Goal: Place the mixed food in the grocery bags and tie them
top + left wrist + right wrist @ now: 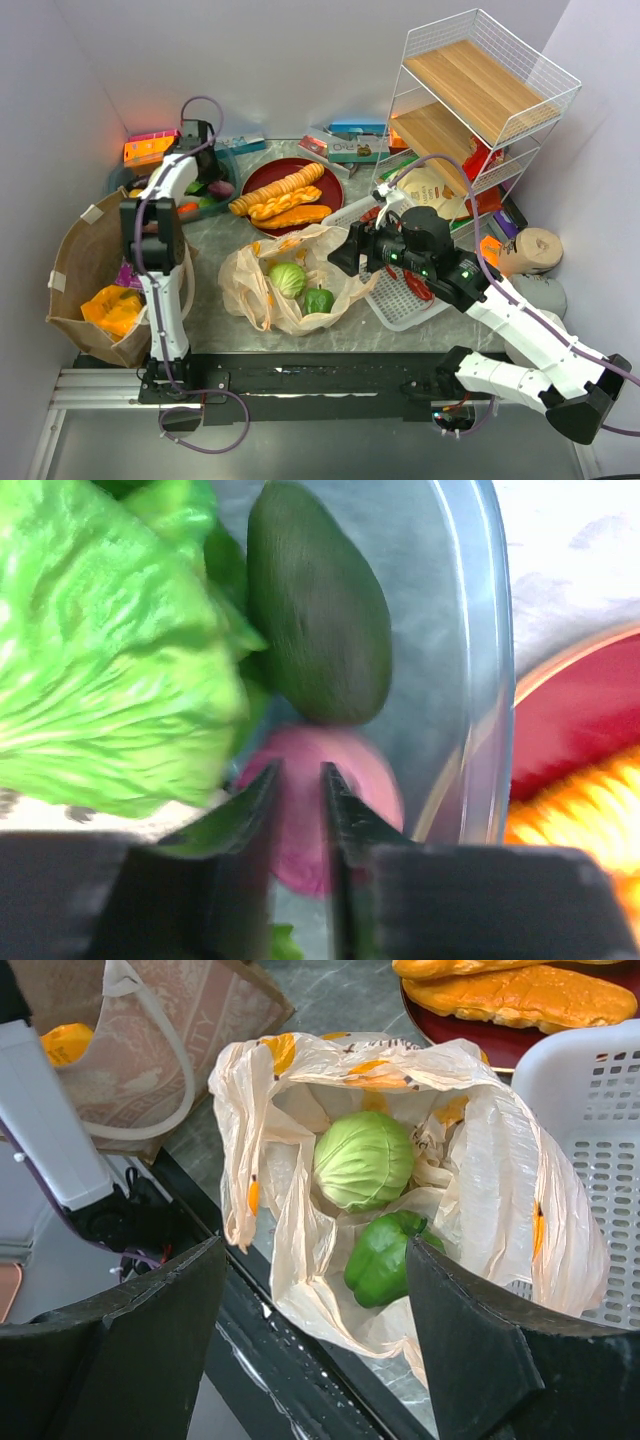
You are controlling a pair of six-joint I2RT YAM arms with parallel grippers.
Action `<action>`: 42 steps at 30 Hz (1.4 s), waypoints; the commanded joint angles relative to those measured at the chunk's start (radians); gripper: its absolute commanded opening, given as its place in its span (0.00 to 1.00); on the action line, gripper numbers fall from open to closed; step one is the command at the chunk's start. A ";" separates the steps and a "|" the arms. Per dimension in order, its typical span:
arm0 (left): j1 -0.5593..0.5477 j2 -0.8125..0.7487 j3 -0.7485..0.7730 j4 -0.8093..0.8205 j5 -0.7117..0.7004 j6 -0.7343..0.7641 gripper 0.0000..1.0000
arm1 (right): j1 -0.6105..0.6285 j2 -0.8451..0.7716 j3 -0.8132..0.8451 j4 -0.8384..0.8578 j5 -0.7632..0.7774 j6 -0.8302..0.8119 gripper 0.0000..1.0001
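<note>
Centrally, the tan plastic bag (245,275) is being shown lying open on the table (205,300), with the pale-green cabbage (362,1158) and the dark-green bell pepper (382,1260) resting inside it, just beside each other. To its left, the brown paper bag (75,250) is standing open with an orange snack packet (112,308) inside. The right gripper (313,1250) is being held above the right edge of the plastic bag, its fingers spread wide and holding nothing. The left gripper (298,780) is being held just behind the brown paper bag, inside a clear container (480,630) at the back left, where leafy lettuce (100,660), a dark-green oval item (318,600) and a round pink item (375,790) are lying. Its fingers are separated by only a narrow gap directly over the pink item; whether that item is being pinched cannot be told. A white slotted basket (590,1110) is lying just right of the plastic bag, a red plate (265,180) bearing bread loaves (285,195) is lying behind it, and a wire shelf (490,90) is standing at the back right.
</note>
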 commanded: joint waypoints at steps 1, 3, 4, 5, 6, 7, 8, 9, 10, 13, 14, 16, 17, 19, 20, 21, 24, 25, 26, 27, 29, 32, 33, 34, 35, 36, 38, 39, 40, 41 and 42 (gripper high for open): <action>0.001 -0.125 -0.072 0.040 0.059 -0.023 0.21 | -0.007 0.001 0.006 0.045 0.005 0.006 0.79; 0.001 -0.162 -0.084 0.039 0.076 -0.022 0.18 | -0.007 0.003 0.004 0.051 0.008 0.006 0.79; 0.000 -0.173 -0.092 0.033 0.078 -0.016 0.14 | -0.007 0.004 0.001 0.059 0.003 0.010 0.79; 0.000 -0.183 -0.101 0.034 0.081 -0.014 0.13 | -0.007 0.007 0.001 0.057 -0.002 0.009 0.79; 0.000 -0.208 -0.110 0.039 0.078 -0.010 0.16 | -0.007 0.013 0.001 0.059 -0.003 0.007 0.79; 0.000 -0.214 -0.127 0.043 0.079 -0.007 0.25 | -0.008 0.015 0.003 0.057 -0.005 0.007 0.79; 0.000 -0.216 -0.129 0.036 0.091 -0.005 0.30 | -0.007 0.018 0.004 0.059 -0.006 0.009 0.79; 0.001 -0.204 -0.124 0.020 0.095 -0.002 0.33 | -0.007 0.021 0.003 0.060 -0.009 0.009 0.79; 0.001 -0.190 -0.101 -0.001 0.095 -0.003 0.40 | -0.007 0.021 0.001 0.062 -0.011 0.009 0.79; 0.001 -0.141 -0.089 -0.088 0.070 -0.011 0.58 | -0.007 0.024 0.003 0.062 -0.011 0.006 0.79; 0.001 -0.134 -0.101 -0.078 0.070 -0.013 0.63 | -0.008 0.023 0.001 0.060 -0.009 0.004 0.79; 0.001 -0.133 -0.130 -0.043 0.070 -0.013 0.73 | -0.008 0.023 0.000 0.063 -0.009 0.006 0.79; 0.001 -0.119 -0.130 -0.033 0.070 -0.017 0.76 | -0.008 0.023 0.000 0.062 -0.009 0.003 0.79; 0.007 -0.093 -0.094 -0.047 0.082 -0.020 0.80 | -0.007 0.024 0.000 0.062 -0.014 0.003 0.79; 0.010 -0.069 -0.084 -0.049 0.093 -0.025 0.81 | -0.007 0.023 0.000 0.062 -0.015 0.004 0.79; 0.013 -0.056 -0.075 -0.046 0.113 -0.026 0.82 | -0.008 0.023 0.000 0.062 -0.014 0.004 0.79; 0.021 -0.018 -0.069 -0.030 0.144 -0.034 0.80 | -0.007 0.018 -0.003 0.057 -0.008 0.004 0.79; 0.021 -0.010 -0.066 -0.036 0.162 -0.034 0.79 | -0.007 0.015 -0.003 0.057 -0.006 0.004 0.79; 0.023 0.005 -0.063 -0.038 0.167 -0.037 0.76 | -0.007 0.013 -0.006 0.059 -0.005 0.006 0.79; 0.024 0.007 -0.063 -0.046 0.168 -0.039 0.65 | -0.007 0.010 -0.006 0.059 -0.003 0.007 0.79; 0.024 -0.019 -0.080 -0.024 0.162 -0.043 0.54 | -0.007 0.010 -0.009 0.062 -0.003 0.010 0.79; 0.024 -0.097 -0.123 0.032 0.148 -0.046 0.45 | -0.007 0.012 -0.009 0.060 -0.008 0.007 0.79; 0.024 -0.119 -0.135 0.040 0.142 -0.045 0.43 | -0.007 0.015 -0.008 0.062 -0.009 0.009 0.79; 0.024 -0.137 -0.135 0.043 0.141 -0.042 0.43 | -0.007 0.013 -0.009 0.063 -0.011 0.007 0.79; 0.023 -0.177 -0.136 0.046 0.142 -0.040 0.43 | -0.005 0.018 -0.008 0.065 -0.012 0.009 0.79; 0.023 -0.197 -0.146 0.049 0.144 -0.036 0.44 | -0.007 0.016 -0.008 0.066 -0.014 0.007 0.79; 0.023 -0.249 -0.152 0.046 0.151 -0.028 0.44 | -0.007 0.020 -0.008 0.069 -0.015 0.006 0.79; 0.021 -0.266 -0.162 0.045 0.162 -0.023 0.44 | -0.008 0.023 -0.006 0.071 -0.015 0.004 0.79; 0.021 -0.281 -0.170 0.043 0.168 -0.020 0.44 | -0.008 0.023 -0.003 0.072 -0.017 0.006 0.79; 0.021 -0.310 -0.179 0.040 0.176 -0.010 0.44 | -0.007 0.024 -0.005 0.072 -0.017 0.003 0.79; 0.018 -0.324 -0.198 0.037 0.197 -0.004 0.43 | -0.007 0.026 -0.003 0.074 -0.017 0.004 0.79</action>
